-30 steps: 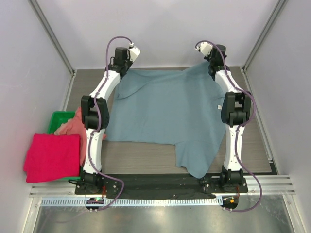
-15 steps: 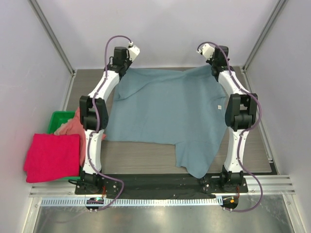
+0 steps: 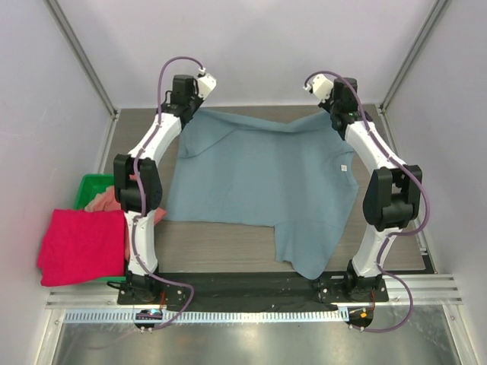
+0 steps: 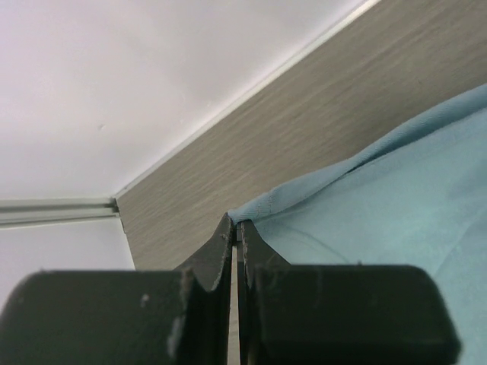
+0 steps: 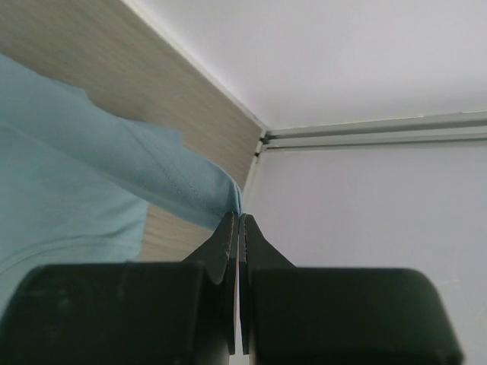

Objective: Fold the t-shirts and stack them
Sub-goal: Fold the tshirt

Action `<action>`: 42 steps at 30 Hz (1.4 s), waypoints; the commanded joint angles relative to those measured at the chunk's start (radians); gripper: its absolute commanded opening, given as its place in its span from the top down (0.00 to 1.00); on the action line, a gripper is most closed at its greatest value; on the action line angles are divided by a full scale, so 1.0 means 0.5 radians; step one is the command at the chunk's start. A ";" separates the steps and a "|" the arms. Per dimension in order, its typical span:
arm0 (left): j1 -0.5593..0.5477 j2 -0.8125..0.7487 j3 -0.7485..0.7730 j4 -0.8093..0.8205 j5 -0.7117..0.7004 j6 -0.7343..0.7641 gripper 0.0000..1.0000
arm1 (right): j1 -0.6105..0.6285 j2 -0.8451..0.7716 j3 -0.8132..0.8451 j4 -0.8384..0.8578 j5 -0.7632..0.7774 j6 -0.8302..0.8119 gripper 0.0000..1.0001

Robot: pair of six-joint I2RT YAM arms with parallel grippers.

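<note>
The slate-blue t-shirt [image 3: 262,179] lies spread across the table [image 3: 221,245], its far edge near the back wall [image 3: 251,53]. My left gripper [image 4: 236,228] pinches its far-left corner, and my right gripper [image 5: 240,220] pinches its far-right corner, clear of the right wall [image 5: 365,198]. A near flap reaches the base rail [image 3: 251,285]. At left, the crimson-pink t-shirt [image 3: 82,245] and salmon-pink t-shirt [image 3: 105,200] sit by the green bin [image 3: 91,185], the salmon one partly hidden behind my left arm [image 3: 141,228].

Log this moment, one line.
left gripper: shut on blue shirt, far-left corner | right gripper: shut on far-right corner | blue shirt: spread out, unfolded | red shirt: folded, far left | salmon shirt: crumpled
</note>
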 commanded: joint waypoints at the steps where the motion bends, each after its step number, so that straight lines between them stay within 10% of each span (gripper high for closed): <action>1: 0.029 -0.216 -0.093 0.026 0.041 0.038 1.00 | 0.024 -0.185 -0.114 -0.070 0.026 0.089 0.99; 27: 0.121 -0.557 -0.857 -0.210 0.075 0.100 0.99 | 0.192 -0.869 -0.909 -0.705 -0.262 0.436 0.92; 33: 0.210 -0.643 -0.823 -0.180 0.090 -0.072 0.42 | 0.101 -0.747 -0.615 -0.760 -0.327 0.558 0.64; 42: 0.220 -0.049 0.114 -0.737 0.277 -0.482 0.38 | -0.169 0.023 0.226 -0.849 -0.413 0.853 0.63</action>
